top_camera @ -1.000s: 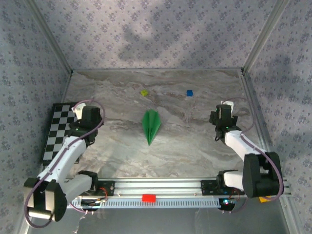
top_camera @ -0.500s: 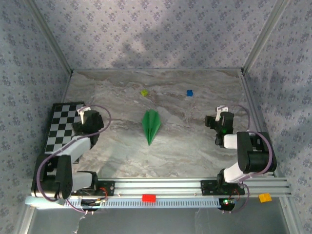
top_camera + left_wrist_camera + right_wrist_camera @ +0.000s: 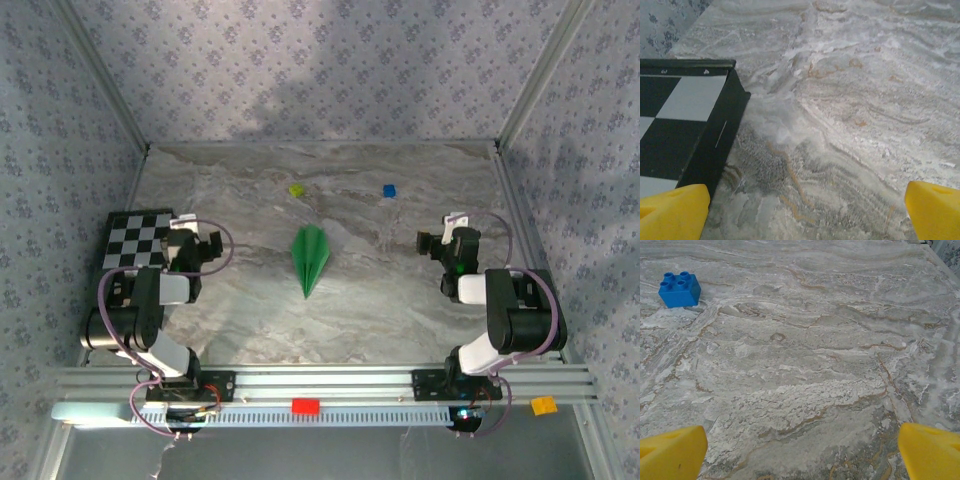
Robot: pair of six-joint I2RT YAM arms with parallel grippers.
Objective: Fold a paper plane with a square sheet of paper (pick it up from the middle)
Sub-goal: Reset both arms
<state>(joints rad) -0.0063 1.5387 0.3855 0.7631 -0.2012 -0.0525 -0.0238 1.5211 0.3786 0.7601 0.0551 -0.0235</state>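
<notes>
The paper plane, a narrow bright green dart with a centre crease, lies flat on the marble table with its tip toward the near edge. My left gripper sits folded back at the left beside the checkerboard, well away from the plane. In the left wrist view its yellow fingertips stand wide apart over bare marble, so it is open. My right gripper is folded back at the right, also far from the plane. Its yellow fingertips are spread wide over bare table, holding nothing.
A black-and-white checkerboard lies at the left edge, its dark rim close to my left fingers. A small blue block and a tiny yellow-green block sit at the back. The blue block shows far left in the right wrist view.
Both arms have lowered their grippers, the left more markedly. The green plane has stayed where it lay.
</notes>
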